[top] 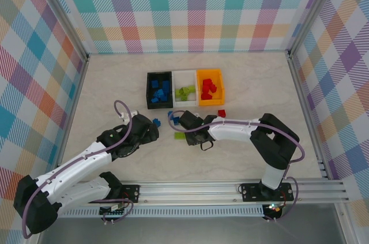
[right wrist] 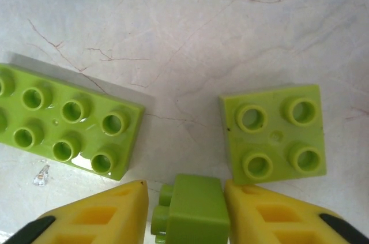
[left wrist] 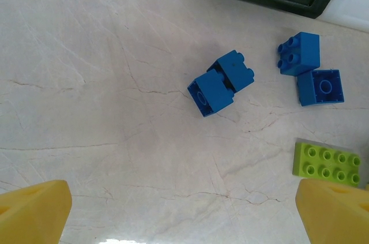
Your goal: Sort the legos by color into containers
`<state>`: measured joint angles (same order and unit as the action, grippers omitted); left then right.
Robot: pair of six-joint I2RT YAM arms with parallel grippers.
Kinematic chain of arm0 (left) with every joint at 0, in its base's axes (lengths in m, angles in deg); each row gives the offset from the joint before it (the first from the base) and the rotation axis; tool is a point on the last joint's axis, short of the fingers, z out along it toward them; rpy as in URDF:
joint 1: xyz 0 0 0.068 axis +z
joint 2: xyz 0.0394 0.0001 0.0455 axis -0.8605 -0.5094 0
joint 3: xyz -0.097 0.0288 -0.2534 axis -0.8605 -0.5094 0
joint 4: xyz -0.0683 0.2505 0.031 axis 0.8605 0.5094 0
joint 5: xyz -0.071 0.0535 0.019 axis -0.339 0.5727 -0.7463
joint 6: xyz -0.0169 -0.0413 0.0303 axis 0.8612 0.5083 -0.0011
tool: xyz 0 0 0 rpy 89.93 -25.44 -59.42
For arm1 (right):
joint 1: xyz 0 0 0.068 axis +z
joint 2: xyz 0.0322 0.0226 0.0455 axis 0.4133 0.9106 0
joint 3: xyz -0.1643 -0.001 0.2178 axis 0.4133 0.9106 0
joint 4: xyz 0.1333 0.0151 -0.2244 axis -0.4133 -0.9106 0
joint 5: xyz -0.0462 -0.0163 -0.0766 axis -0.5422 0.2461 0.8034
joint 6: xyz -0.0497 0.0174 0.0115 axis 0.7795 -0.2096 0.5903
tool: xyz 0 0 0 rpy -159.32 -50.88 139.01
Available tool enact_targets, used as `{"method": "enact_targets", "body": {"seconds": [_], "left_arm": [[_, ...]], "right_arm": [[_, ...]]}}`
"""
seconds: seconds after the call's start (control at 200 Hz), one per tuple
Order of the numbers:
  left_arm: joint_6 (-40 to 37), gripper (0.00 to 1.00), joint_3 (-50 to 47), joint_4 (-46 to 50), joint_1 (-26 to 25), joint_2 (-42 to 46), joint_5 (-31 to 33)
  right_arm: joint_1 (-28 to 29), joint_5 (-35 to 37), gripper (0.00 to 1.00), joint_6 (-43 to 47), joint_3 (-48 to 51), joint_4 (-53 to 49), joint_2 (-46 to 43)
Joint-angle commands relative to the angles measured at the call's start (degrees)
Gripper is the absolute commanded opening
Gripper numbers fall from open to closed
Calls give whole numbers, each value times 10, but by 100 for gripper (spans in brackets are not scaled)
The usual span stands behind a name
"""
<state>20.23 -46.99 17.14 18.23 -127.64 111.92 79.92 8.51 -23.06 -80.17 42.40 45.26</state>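
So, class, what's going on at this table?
Two robot arms are sorting by colour. The right gripper is closing on a green lego, and two more green legos lie beside it. The left gripper hangs open over loose blue legos. The black bin holds blue, the white bin green, the orange bin red.

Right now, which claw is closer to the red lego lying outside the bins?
Right. The right claw, closing on a small green lego, is just left of the red lego and nearer the arms. The left claw, open above blue legos, is much farther left.
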Motion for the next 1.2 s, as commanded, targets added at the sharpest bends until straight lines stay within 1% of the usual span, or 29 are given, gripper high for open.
{"method": "enact_targets", "body": {"seconds": [0.0,0.14,0.225,0.305,0.41,0.49,0.565,0.635,0.775,0.89,0.94,1.04,1.12,1.195], "left_arm": [[-4,100,8,11,-2,0,2],[-12,100,10,6,-3,5,-1],[-16,100,10,5,-2,11,-1],[-22,100,9,-1,-2,16,-5],[-25,100,7,-7,-2,19,-11],[-26,100,5,-10,-2,20,-18],[-28,100,2,-14,-2,21,-26],[-28,100,0,-14,-2,20,-30],[-24,100,-4,-9,-2,26,-38],[-22,100,-5,-1,-2,33,-42],[-23,100,-6,1,-2,37,-44],[-23,100,-7,4,-3,45,-47],[-24,100,-8,3,-2,48,-47],[-25,100,-10,-2,-2,48,-47]], "right_arm": [[-3,6,32,-2,3,0,0],[-3,8,23,4,12,-5,-36],[-2,12,21,16,11,-8,-69],[-10,11,20,41,-19,-21,-92],[-51,-15,19,73,-81,-20,-85],[-81,-22,19,99,-150,-20,-45],[-112,-49,20,109,-225,-25,13],[-133,-57,20,116,-295,-35,67],[-162,-59,22,125,-426,-62,176],[-176,-63,23,124,-509,-88,240],[-179,-65,26,124,-532,-95,259],[-180,-69,41,130,-556,-97,267],[-180,-72,52,138,-544,-85,240],[-179,-75,59,143,-504,-68,192]]}}
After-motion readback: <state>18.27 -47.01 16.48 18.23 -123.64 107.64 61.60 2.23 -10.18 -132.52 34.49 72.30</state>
